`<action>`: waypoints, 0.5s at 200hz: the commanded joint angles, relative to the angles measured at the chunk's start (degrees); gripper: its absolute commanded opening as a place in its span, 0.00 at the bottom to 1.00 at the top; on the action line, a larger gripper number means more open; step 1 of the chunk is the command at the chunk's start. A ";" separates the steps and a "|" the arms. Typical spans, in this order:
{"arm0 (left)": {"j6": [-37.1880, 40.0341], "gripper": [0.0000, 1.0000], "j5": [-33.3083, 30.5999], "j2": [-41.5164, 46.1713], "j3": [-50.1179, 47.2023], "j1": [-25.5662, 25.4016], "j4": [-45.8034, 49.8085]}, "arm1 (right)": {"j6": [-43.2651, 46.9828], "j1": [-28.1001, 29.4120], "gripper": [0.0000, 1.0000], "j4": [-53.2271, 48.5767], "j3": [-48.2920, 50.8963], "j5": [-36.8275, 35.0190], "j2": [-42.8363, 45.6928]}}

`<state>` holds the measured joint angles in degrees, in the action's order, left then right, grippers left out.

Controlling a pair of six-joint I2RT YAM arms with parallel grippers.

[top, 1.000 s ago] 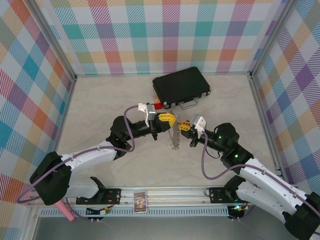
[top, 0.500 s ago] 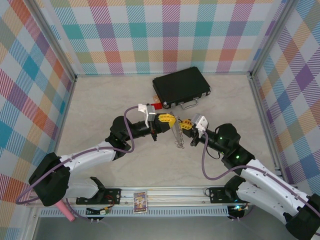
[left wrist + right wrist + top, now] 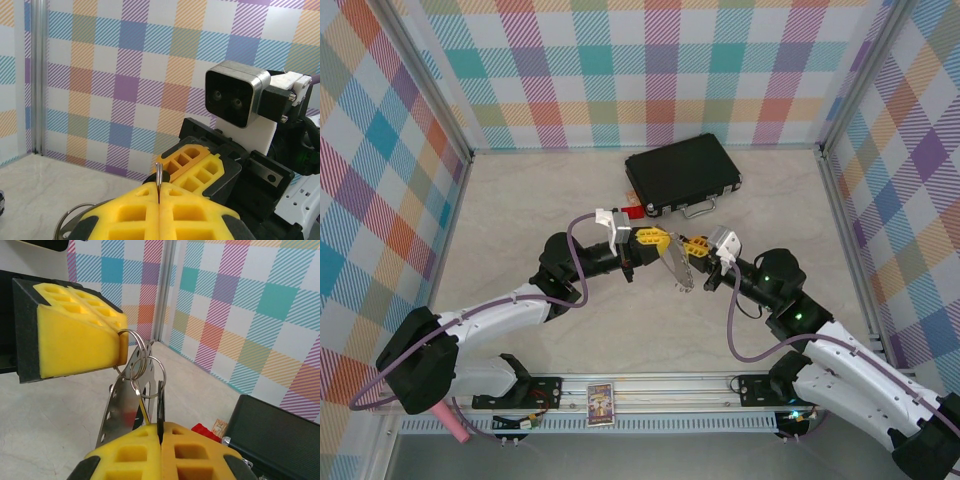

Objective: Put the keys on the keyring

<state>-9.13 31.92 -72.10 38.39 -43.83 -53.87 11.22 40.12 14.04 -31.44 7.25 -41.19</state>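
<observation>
My left gripper [image 3: 658, 240] and right gripper [image 3: 693, 247] meet tip to tip above the middle of the table. The keyring [image 3: 676, 270], a flat grey metal loop with holes along its rim [image 3: 117, 412], hangs slanted below them from small split rings [image 3: 134, 351]. The left gripper [image 3: 158, 192] is shut on those rings, whose thin edge [image 3: 158, 175] sticks up between its yellow pads. The right gripper [image 3: 160, 429] is shut on a key with a black head [image 3: 160, 407], seen edge-on and touching one split ring. A thin yellowish strip [image 3: 143, 410] hangs beside it; I cannot tell what it is.
A black case [image 3: 682, 175] with a silver handle [image 3: 698, 209] lies at the back of the table, a small red tag [image 3: 636, 211] at its near left corner. Plaid walls close in the left, right and far sides. Both arms reach in from the near edge.
The right gripper has moved a little right and away, slightly farther from the left gripper's tip. The hanging keyring has swung from straight down to a slant. The left gripper has stayed put.
</observation>
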 commanded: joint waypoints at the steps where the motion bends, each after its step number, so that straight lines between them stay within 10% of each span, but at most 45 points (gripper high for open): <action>1: 1.47 0.00 0.33 1.06 -0.29 -0.48 0.95 | 0.47 0.00 0.00 3.27 0.05 -0.39 1.02; 100: 9.10 0.00 -1.99 5.86 0.17 -0.42 11.65 | 0.75 0.04 0.00 -4.39 -4.72 6.74 -3.25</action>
<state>-3.49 31.03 -69.01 38.39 -43.83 -45.47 11.46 40.10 10.96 -32.49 9.13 -42.68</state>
